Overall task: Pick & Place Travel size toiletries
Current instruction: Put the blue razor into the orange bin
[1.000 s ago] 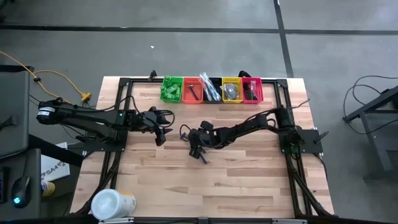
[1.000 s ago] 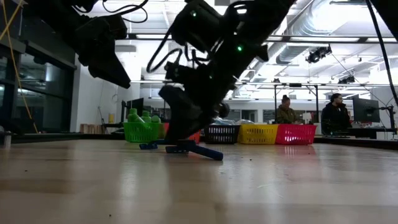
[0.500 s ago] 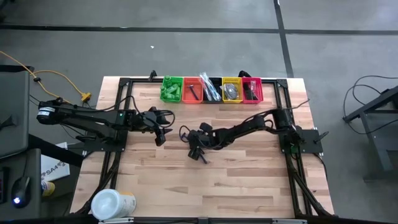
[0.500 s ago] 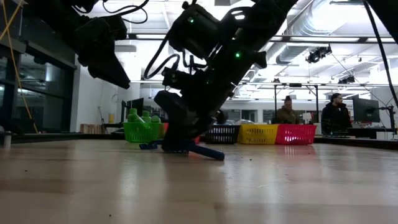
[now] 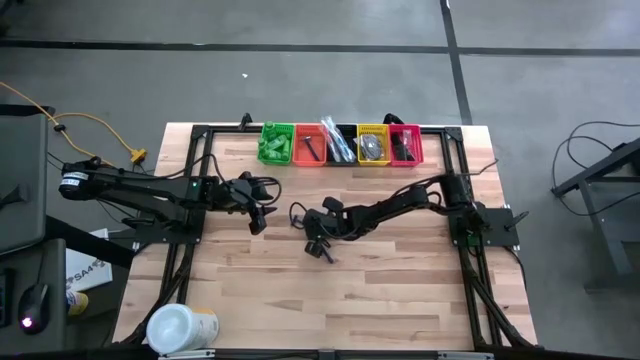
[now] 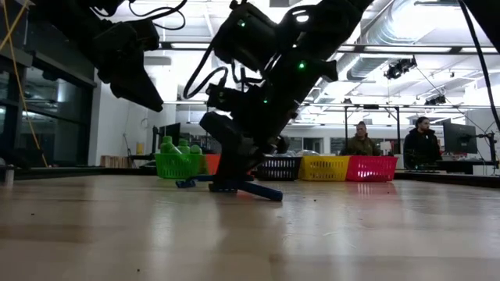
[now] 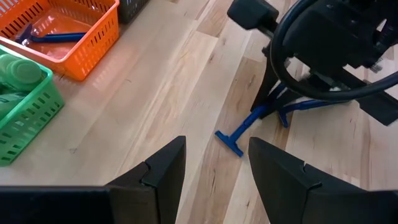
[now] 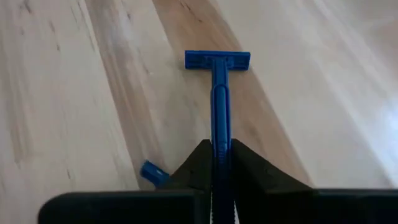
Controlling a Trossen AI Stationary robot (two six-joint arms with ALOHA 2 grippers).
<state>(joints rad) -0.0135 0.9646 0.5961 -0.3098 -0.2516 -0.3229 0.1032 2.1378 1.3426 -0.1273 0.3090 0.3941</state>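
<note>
— In the middle of the overhead picture, what is your right claw point(image 5: 320, 243) doing?

— My right arm reaches in from the right edge of the table point(image 5: 400, 300), stretched low toward the centre, wrist tipped down so the fingers meet the wood. My own wrist camera shows them pinched shut on the handle of a blue razor point(image 8: 219, 93), its head pointing away from me and lying flat on the boards.

— Anything else by it?

— A second blue razor point(image 7: 297, 105) lies just beside mine under my wrist; I only see its tip at the lower left of my wrist picture. In the level view both sit on the table at lower centre, below my bent arm.

— And the left arm?

— It hangs above the table at centre left of the overhead picture, forearm level, its claw point(image 5: 258, 214) spread with nothing between the fingers point(image 7: 163, 169).

— The bins?

— Along the top edge: a green bin point(image 5: 276, 145) with green bottles point(image 7: 15, 71), an orange bin point(image 7: 68, 37) holding a razor point(image 7: 53, 37), then black, yellow and red ones.
</note>
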